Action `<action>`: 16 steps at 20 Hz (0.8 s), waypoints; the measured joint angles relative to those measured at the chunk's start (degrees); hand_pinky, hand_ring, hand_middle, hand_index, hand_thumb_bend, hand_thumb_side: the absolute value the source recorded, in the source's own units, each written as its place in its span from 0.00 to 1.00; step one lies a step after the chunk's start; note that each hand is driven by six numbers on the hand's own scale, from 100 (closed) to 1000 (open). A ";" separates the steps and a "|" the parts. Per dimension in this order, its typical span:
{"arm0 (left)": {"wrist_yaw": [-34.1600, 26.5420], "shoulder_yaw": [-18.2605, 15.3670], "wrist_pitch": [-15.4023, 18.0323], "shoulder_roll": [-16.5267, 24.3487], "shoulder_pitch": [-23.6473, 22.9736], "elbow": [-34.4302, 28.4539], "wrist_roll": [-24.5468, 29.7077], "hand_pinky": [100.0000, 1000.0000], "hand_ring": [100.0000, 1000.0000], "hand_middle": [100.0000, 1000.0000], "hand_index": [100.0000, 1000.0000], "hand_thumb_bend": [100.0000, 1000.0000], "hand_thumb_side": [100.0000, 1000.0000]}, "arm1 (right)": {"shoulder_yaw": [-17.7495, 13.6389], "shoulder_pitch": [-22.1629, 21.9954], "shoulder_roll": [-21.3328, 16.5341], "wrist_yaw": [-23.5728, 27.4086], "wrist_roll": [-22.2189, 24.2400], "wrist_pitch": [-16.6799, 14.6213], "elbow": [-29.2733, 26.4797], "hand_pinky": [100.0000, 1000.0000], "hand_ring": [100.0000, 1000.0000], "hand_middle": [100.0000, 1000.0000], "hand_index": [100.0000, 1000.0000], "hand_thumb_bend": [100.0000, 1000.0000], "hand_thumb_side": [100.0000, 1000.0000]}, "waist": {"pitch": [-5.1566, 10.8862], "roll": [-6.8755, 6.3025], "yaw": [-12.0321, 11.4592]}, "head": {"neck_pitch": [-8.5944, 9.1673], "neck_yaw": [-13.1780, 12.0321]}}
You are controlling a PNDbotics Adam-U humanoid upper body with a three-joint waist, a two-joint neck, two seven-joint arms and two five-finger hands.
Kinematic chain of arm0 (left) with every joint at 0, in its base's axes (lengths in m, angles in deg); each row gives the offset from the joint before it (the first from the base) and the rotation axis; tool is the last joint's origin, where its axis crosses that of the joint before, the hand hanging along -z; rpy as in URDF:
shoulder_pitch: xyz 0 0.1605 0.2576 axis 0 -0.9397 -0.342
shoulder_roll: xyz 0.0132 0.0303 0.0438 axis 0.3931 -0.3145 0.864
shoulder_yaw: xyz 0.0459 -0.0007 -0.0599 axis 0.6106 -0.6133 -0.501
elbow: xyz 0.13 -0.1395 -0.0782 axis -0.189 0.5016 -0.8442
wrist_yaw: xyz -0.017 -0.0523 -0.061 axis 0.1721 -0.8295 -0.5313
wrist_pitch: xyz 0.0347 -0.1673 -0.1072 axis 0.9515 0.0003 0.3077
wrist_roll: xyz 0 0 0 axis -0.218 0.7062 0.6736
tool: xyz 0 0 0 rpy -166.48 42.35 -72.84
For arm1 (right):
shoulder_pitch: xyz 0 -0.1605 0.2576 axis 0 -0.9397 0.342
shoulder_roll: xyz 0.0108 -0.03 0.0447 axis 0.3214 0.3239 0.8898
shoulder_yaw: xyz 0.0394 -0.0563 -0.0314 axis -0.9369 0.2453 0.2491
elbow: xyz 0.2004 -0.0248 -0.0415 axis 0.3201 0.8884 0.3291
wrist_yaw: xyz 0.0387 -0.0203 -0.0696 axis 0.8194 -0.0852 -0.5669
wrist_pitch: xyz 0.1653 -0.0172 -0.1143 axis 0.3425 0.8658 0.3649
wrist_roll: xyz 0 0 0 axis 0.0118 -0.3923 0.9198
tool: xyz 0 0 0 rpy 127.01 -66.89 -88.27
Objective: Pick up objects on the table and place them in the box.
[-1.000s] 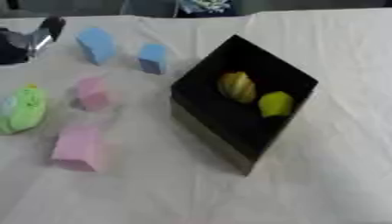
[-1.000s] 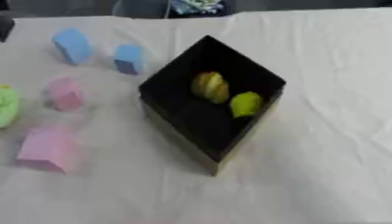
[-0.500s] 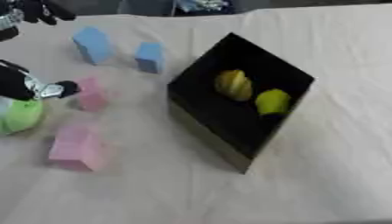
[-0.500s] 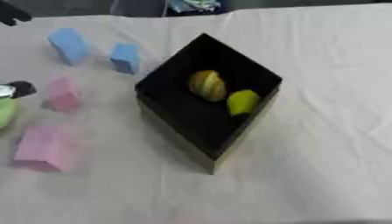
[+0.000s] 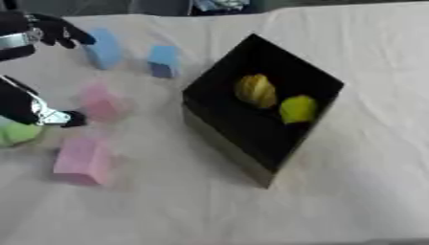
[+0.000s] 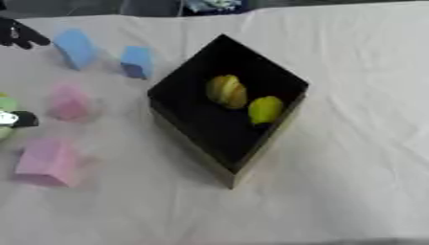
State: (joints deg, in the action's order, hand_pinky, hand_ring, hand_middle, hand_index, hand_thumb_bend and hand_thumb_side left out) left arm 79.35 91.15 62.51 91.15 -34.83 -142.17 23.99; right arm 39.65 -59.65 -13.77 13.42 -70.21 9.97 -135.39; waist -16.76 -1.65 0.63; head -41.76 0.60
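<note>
A black box (image 5: 224, 138) stands askew in the middle of the table, with a yellow fruit (image 5: 254, 91) and a yellow-green fruit (image 5: 298, 109) inside. To its left lie two blue blocks (image 5: 102, 48) (image 5: 163, 61), two pink blocks (image 5: 100, 103) (image 5: 81, 160) and a green thing (image 5: 16, 134) at the left edge. My left hand (image 5: 25, 103) reaches in from the left, spread open. Its fingers (image 5: 52, 30) are up by the far blue block. Its thumb tip is in the air, to the right of the green thing. The right hand shows in neither view.
A pale cloth (image 5: 368, 158) covers the table, with bare room right of the box and along the front. Something dark and white (image 6: 214, 5) lies at the far edge.
My left hand has come down from the top left corner and spread, its thumb now in the air to the right of the green thing. The blocks, box and fruits have not moved.
</note>
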 measured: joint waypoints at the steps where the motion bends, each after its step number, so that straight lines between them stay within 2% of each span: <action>1: -0.26 -0.01 0.32 0.45 -0.73 0.00 0.53 0.91 0.89 0.87 0.93 0.62 0.26 | 0.01 0.00 0.00 0.00 0.04 0.04 0.00 0.85 0.80 0.54 0.74 0.00 0.50 | 0.00 -0.03 -0.05 | 0.00 0.00; 5: -0.82 -0.06 0.32 2.34 -4.35 -0.01 1.24 0.91 0.89 0.85 0.92 0.66 0.28 | 0.04 -0.01 0.00 -0.03 0.24 0.24 0.00 0.85 0.80 0.54 0.74 0.00 0.50 | 0.00 -0.18 -0.24 | -0.01 0.01; 6: -0.85 -0.06 0.08 2.69 -5.24 -0.01 1.04 0.90 0.88 0.82 0.91 0.66 0.29 | 0.05 -0.02 0.00 -0.10 0.25 0.25 0.00 0.85 0.80 0.54 0.74 0.00 0.50 | 0.00 -0.18 -0.24 | -0.02 0.01; 10: -0.82 -0.05 -1.95 3.29 -8.26 -0.01 -0.61 0.89 0.87 0.77 0.90 0.68 0.28 | 0.06 -0.06 0.01 -0.37 0.43 0.43 0.00 0.85 0.80 0.54 0.74 0.00 0.50 | 0.00 -0.18 -0.24 | -0.02 0.00; 16: -1.15 1.01 -5.67 3.25 -10.39 -0.01 -2.16 0.90 0.88 0.81 0.92 0.68 0.25 | 0.35 -0.06 0.08 -0.41 0.70 0.71 0.00 0.85 0.80 0.53 0.74 0.00 0.50 | 0.00 -0.18 0.02 | -0.02 -0.23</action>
State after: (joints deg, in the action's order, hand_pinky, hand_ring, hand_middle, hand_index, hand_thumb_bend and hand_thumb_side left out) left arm 78.20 92.16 56.84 94.40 -45.22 -142.19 21.83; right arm 40.00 -59.71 -13.69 13.01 -69.51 10.68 -135.39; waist -16.76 -1.83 0.66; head -41.78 0.36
